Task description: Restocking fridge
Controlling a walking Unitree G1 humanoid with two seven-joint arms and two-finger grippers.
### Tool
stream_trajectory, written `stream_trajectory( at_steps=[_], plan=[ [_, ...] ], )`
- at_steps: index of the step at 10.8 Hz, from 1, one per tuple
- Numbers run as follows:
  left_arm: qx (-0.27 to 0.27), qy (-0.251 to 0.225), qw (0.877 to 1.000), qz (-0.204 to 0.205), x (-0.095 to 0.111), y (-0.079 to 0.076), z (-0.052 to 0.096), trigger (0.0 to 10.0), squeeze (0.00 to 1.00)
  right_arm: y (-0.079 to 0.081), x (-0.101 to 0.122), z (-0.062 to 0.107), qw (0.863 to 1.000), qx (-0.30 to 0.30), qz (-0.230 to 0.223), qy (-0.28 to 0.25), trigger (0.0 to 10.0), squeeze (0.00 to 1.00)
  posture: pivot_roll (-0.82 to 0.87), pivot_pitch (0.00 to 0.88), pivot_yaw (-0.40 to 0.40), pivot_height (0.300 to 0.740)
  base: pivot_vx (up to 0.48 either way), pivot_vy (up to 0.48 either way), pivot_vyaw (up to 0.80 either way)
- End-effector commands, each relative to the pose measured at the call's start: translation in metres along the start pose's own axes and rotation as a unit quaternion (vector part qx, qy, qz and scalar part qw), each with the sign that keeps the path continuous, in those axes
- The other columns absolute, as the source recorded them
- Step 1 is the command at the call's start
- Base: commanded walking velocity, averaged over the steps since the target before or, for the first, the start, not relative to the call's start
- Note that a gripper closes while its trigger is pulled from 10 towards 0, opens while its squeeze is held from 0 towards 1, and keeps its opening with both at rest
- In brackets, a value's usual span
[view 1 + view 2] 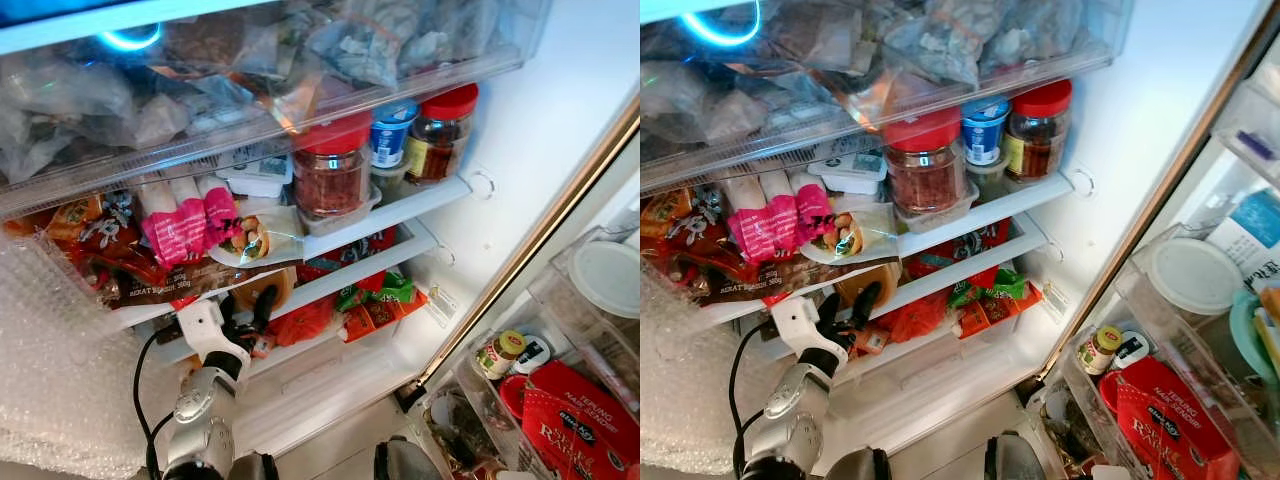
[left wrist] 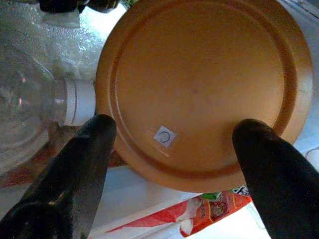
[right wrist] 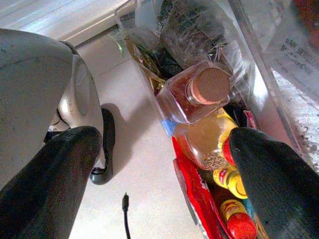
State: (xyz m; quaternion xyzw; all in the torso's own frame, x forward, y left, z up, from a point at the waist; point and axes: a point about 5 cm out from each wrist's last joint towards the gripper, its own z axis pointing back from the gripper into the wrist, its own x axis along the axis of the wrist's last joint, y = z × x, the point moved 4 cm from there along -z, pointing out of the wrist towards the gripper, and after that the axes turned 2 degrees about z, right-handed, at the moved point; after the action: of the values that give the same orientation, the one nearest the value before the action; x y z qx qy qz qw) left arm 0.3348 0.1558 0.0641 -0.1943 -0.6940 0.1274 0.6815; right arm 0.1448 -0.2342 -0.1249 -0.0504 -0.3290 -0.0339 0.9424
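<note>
Left wrist view puts you right on the orange lid [image 2: 199, 84]: your left gripper [image 2: 174, 149] has its two black fingers spread wide, one at each side of the lid's rim, and whether the pads actually touch it is hard to say from here. Just beside the lid lies a clear plastic bottle [image 2: 30, 104] with a white neck, and below it a red-and-orange sachet [image 2: 209, 211] pokes out.

From the head camera, your left arm reaches up from the bottom of the frame to the lower fridge shelf [image 1: 340, 280], where the orange-lidded container [image 1: 262, 290] sits behind the fingertips. Bubble wrap [image 1: 55, 370] covers the space to the left of the arm.

Your right gripper [image 3: 159, 169] hangs low with its jaws wide apart and nothing between them, over pale floor tiles and the door bin, where a cork-topped jar [image 3: 199, 94] of reddish stuff and a bottle of amber liquid [image 3: 204, 144] stand together.

Further right, the door shelf holds a red packet [image 1: 570, 420] and a small yellow-capped jar [image 1: 500, 352].

One shelf up, pink packets [image 1: 190, 230] lie beside a wrapped sandwich-like item [image 1: 250, 238]. At the back stand a red-lidded jar [image 1: 330, 170], a blue-topped tub [image 1: 392, 135] and a second red-lidded jar [image 1: 440, 135]. Above everything, a clear drawer [image 1: 250, 70] is stuffed with bags.
</note>
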Motion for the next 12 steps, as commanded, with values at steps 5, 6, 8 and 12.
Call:
stream_trajectory(
  at_steps=[5, 6, 8, 12],
  plan=[
    [-0.05, -0.026, 0.996, -0.065, 0.024, -0.011, 0.001, 10.0, 0.0, -0.007, -0.002, 0.002, 1.0, -0.017, -0.001, -0.004, 10.0, 0.0, -0.18, 0.13, 0.005, 0.655, 0.0, 0.0, 0.0],
    [-0.061, -0.019, 0.995, -0.083, 0.021, -0.013, 0.006, 10.0, 0.0, -0.006, -0.002, 0.002, 1.0, -0.017, -0.001, -0.005, 10.0, 0.0, -0.18, 0.13, 0.005, 0.655, 0.0, 0.0, 0.0],
    [-0.073, 0.004, 0.991, -0.113, 0.009, -0.013, 0.017, 10.0, 0.0, -0.006, -0.001, 0.002, 1.0, -0.017, -0.001, -0.005, 10.0, 0.0, -0.18, 0.13, 0.005, 0.655, 0.0, 0.0, 0.0],
    [-0.088, 0.015, 0.984, -0.157, 0.004, -0.016, 0.025, 10.0, 0.0, -0.007, 0.0, 0.002, 1.0, -0.017, 0.0, -0.007, 10.0, 0.0, -0.18, 0.131, 0.002, 0.655, 0.0, 0.0, 0.0]
  ],
)
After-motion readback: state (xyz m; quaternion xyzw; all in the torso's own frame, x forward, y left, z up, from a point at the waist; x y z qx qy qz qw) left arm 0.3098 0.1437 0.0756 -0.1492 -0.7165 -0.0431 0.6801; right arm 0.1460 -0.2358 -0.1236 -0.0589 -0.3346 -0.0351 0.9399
